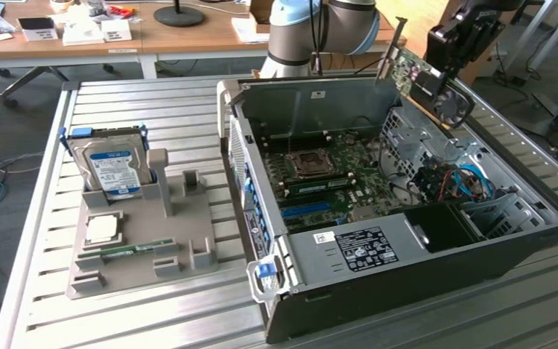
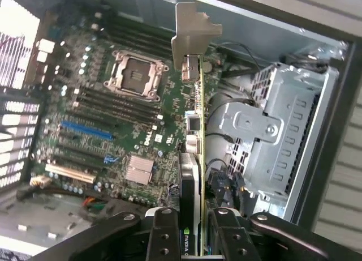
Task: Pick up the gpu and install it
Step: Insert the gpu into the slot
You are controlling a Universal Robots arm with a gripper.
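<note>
The gripper (image 2: 195, 235) clamps the gpu (image 2: 193, 159) edge-on: thin green board, dark face (silvery bracket (image 2: 192, 31) at the far end), motherboard (image 2: 141, 139) below.

The hand (image 2: 195, 227) hides one end of the gpu (image 2: 191, 176).

The gpu (image 2: 190, 182) in gripper (image 2: 195, 234) above open case (image 1: 511, 254); hard drive (image 1: 114, 171) at exterior view's left.

The gpu (image 1: 426, 78), a green board with a silvery end bracket, hangs on edge above the open computer case (image 1: 405, 283), clamped in the gripper (image 2: 195, 241).
</note>
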